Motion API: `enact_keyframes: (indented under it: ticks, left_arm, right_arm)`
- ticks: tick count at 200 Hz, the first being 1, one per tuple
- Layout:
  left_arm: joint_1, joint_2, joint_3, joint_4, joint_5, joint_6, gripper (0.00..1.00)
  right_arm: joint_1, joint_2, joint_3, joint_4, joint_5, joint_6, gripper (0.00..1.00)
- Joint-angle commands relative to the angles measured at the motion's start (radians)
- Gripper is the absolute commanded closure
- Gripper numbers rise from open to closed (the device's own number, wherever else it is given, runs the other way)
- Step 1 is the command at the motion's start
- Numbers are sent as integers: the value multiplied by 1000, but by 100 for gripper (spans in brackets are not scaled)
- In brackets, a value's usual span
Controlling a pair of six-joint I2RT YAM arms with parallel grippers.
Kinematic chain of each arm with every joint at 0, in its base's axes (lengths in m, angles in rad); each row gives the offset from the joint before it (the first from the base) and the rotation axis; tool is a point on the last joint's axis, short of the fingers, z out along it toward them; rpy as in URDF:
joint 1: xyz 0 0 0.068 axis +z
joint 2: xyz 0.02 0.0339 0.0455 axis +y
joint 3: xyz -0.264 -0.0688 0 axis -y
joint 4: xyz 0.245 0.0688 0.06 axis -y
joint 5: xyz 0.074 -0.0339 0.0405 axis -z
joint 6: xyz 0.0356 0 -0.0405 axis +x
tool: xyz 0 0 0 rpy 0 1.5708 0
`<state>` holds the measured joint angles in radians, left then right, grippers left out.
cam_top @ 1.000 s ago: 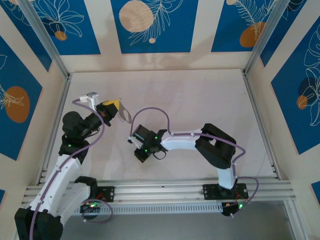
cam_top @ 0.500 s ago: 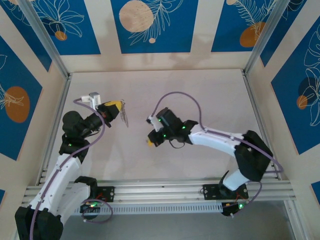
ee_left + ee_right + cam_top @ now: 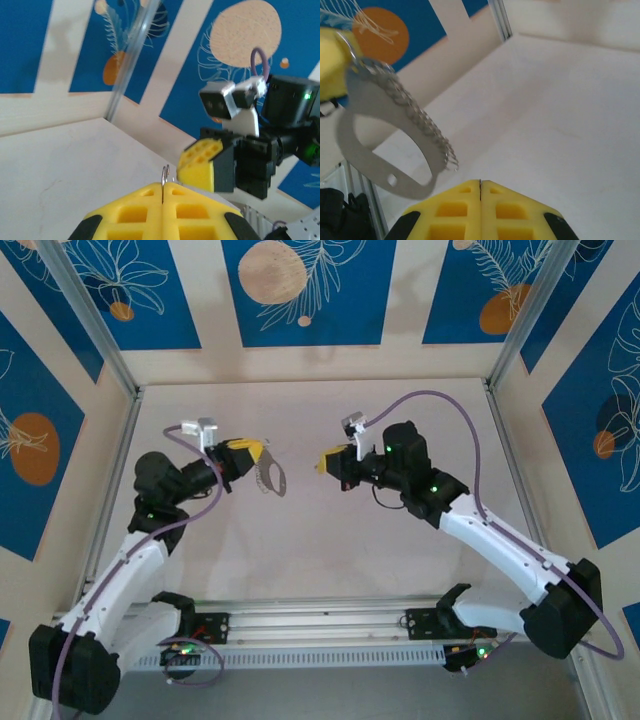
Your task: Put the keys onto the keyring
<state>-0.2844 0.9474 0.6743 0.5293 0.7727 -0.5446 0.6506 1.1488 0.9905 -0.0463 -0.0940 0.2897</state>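
Note:
My left gripper is raised over the table's left half, shut on one end of the grey oval keyring, which hangs out to its right. In the left wrist view the keyring is a thin edge pinched between my left gripper's pads. My right gripper faces it from the right, a short gap away, jaws shut. The right wrist view shows the keyring with its bumpy strip just left of my right gripper. A thin sliver of the key sits in the seam; its head is hidden.
The pale table is walled by blue and cream panels, with metal posts at the back corners. An aluminium rail carrying both arm bases runs along the near edge. Purple cables loop above each wrist.
My right arm has risen from the table near the front centre and swung back and right, turning to face the left gripper. My left gripper has shifted slightly right with the keyring.

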Motion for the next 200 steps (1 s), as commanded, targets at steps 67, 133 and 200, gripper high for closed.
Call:
enact_keyframes:
  ticks: [67, 133, 200]
  left_arm:
    - [-242, 161, 199, -140, -133, 287, 100]
    - [-314, 234, 283, -253, -201, 394, 100]
    - [-334, 242, 293, -264, -256, 434, 100]
  right_arm:
    - [-37, -84, -63, 218, -59, -34, 100]
    - [-34, -124, -94, 219, -75, -46, 100]
    - [-34, -161, -113, 178, -85, -60, 100]
